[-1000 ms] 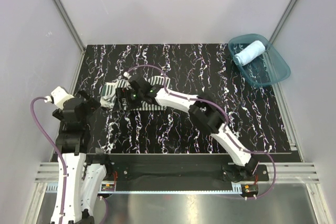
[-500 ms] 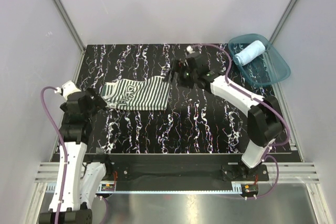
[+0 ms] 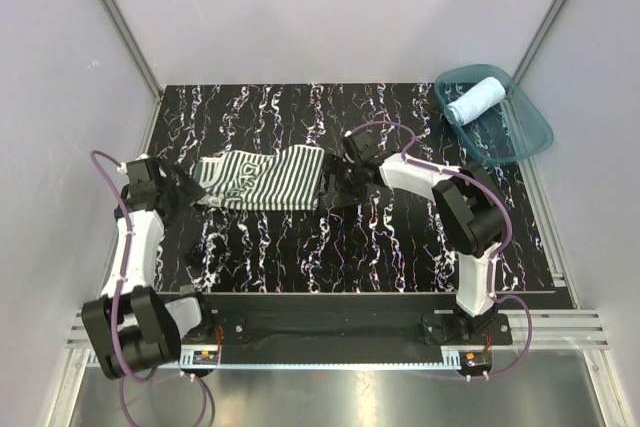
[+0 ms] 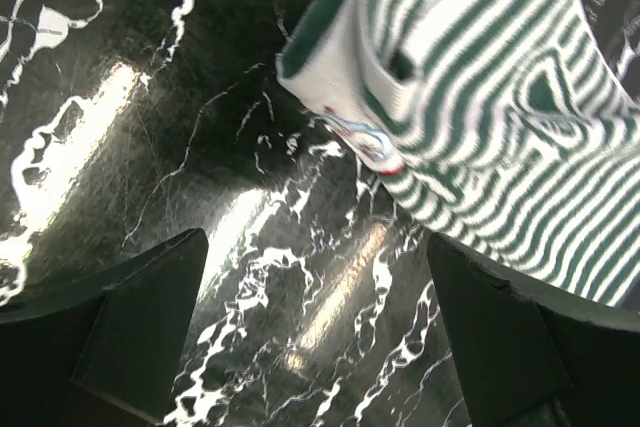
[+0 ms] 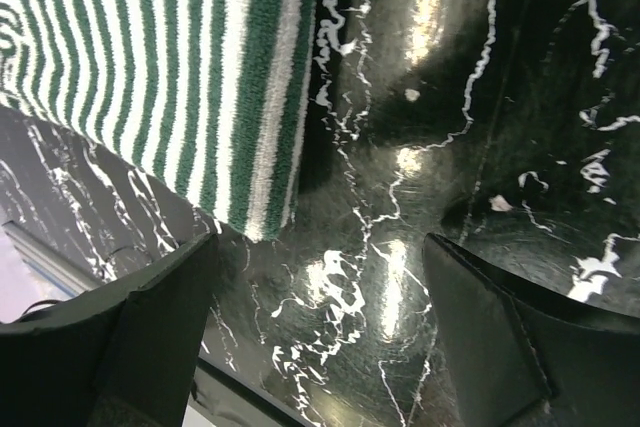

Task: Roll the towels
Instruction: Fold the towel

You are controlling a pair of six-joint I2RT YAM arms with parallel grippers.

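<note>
The green-and-white striped towel (image 3: 262,179) lies spread flat on the black marbled table, left of centre. It also shows in the left wrist view (image 4: 490,107) and in the right wrist view (image 5: 170,67). My left gripper (image 3: 178,193) is open and empty just off the towel's left end; its fingers (image 4: 140,312) hover over bare table. My right gripper (image 3: 335,185) is open and empty just off the towel's right edge; its fingers (image 5: 150,332) are over bare table. The light blue towel (image 3: 476,99) lies rolled inside the teal tub (image 3: 520,137).
The teal plastic tub sits at the table's far right corner. Grey walls and metal frame rails close in the table on three sides. The arm bases stand along the near edge.
The right arm swung from over the towel to just past its right end, then came back down beside the towel's right edge. The towel now lies spread out. The left gripper moved closer to the towel's left end.
</note>
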